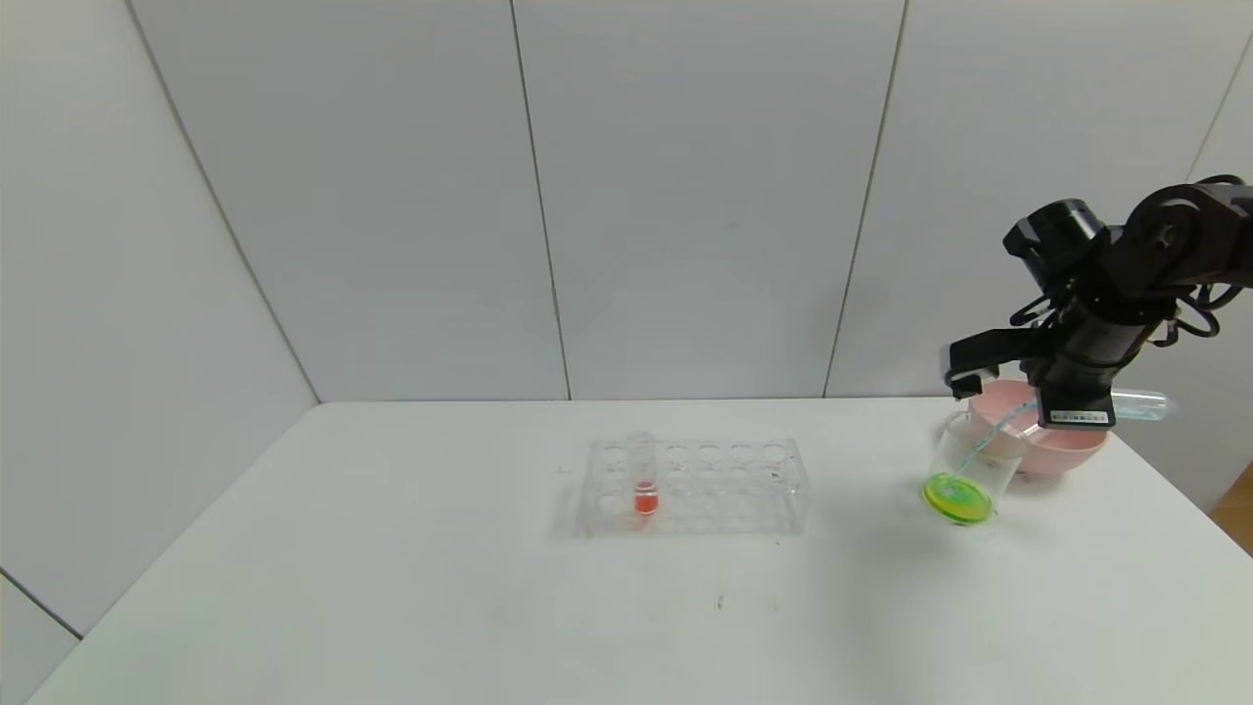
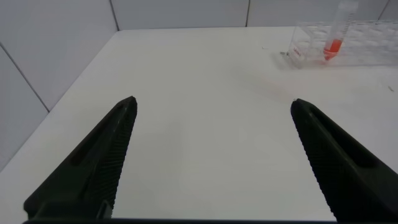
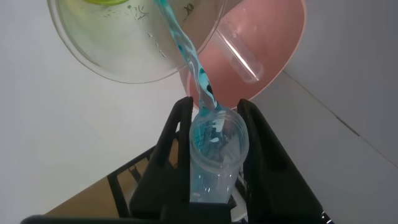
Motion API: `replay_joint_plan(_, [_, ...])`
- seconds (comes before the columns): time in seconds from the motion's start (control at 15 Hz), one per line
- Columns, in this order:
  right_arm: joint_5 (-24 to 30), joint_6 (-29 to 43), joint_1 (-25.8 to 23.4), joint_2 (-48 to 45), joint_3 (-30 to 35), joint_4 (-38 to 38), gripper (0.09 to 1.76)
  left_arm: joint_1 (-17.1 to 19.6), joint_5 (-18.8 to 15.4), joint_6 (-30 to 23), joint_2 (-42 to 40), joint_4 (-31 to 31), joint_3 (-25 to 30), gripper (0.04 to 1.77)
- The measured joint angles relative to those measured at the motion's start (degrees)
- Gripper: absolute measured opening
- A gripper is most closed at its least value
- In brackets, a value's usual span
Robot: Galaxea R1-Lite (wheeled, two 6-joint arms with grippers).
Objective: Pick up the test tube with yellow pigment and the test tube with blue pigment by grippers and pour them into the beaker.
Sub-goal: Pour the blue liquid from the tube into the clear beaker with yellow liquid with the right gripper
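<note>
My right gripper [image 1: 1072, 406] is shut on the test tube with blue pigment [image 1: 1140, 403] and holds it tipped nearly level above the beaker [image 1: 964, 470]. A thin blue stream [image 3: 183, 50] runs from the tube's mouth [image 3: 217, 140] into the beaker [image 3: 124, 62], which holds yellow-green liquid at its bottom. In the right wrist view the gripper [image 3: 214, 106] clamps the tube on both sides. No tube with yellow liquid shows. My left gripper [image 2: 212, 104] is open and empty over the bare table, out of the head view.
A pink bowl [image 1: 1062, 446] stands right behind the beaker; a clear empty tube [image 3: 239, 56] lies in it. A clear tube rack [image 1: 695, 485] stands at the table's middle with an orange-red liquid tube [image 1: 643, 480] in it. The table's right edge is close to the bowl.
</note>
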Motion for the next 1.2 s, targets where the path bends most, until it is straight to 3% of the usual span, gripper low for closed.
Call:
replay_joint_plan(0.8, [-15.58,-4.23,5.05,-0.35,0.00,0.74,0.54,0.00,0.00,-0.02,0.00,0.00,0.00,1.76])
replay_joint_plan(1.07, [-15.71,-3.80,6.45,-1.32,0.07,2.49,0.54,0.00,0.00,0.00,0.00,0.00,0.00,1.76])
replay_joint_plan(1.2, [-12.37,-3.45,6.41,-2.23,0.38,2.57,0.54,0.00,0.00,0.00,0.00,0.00,0.00,1.76])
